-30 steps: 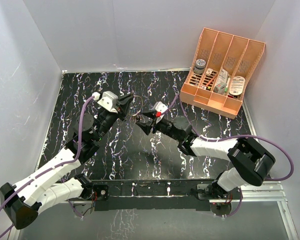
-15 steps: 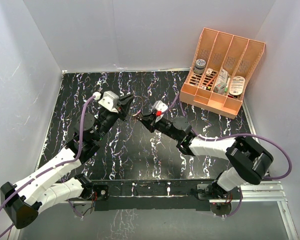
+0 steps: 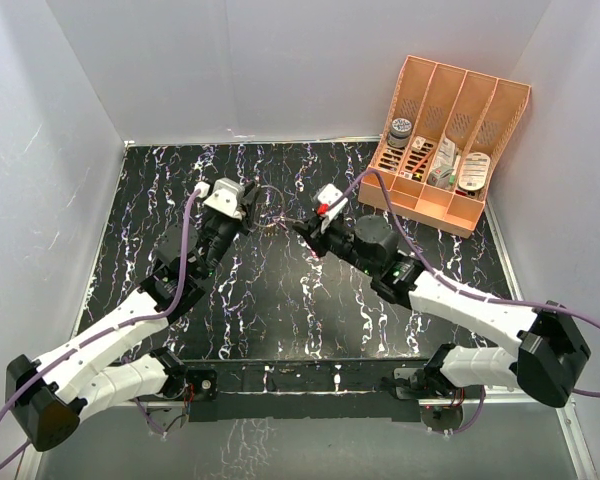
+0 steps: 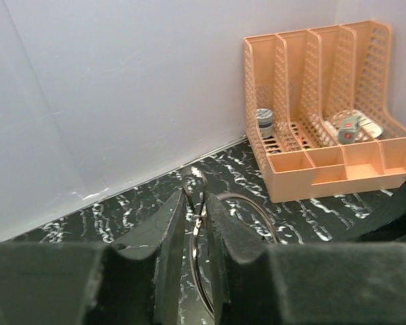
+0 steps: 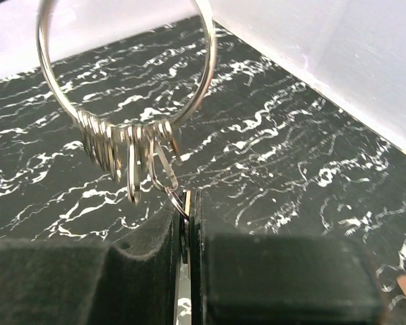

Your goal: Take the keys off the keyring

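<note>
Right wrist view: right gripper (image 5: 187, 206) pressed together, pinching edge-on a thin metal piece at the bottom of the bunch of small flat silvery-grey metal keys (image 5: 118, 149). Bunch threaded on the lower arc of the thin silvery metal wire keyring (image 5: 208, 61), pieces touching one another.

Left wrist view: left gripper (image 4: 195, 217) nearly closed, only a narrow slot left, ring wire running through it. Not a pinch on the wire; the slot is wider than the wire.

Top view: whole assembly held off the black white-veined tabletop (image 3: 280, 310) between both grippers, toward the far middle, left of and well apart from the orange perforated plastic organiser (image 3: 420, 80) at far right.

Handling, as a judgement:
- Light, rigid, hard metal, not fragile.
- Probably slick against the pads. Thin wire apt to roll or pivot in a pinch.
- Coils likely springy, resisting any prying.
- Keys free to slide and swing round the ring, so prone to bunching and jamming.

Where to hold:
- Grip the ring across its wire on the side away from the bunch.
- Take one key by its flat faces near the head, not by the edge.
- Feed it along the coil toward the split end. Split end not findable in these views.
</note>
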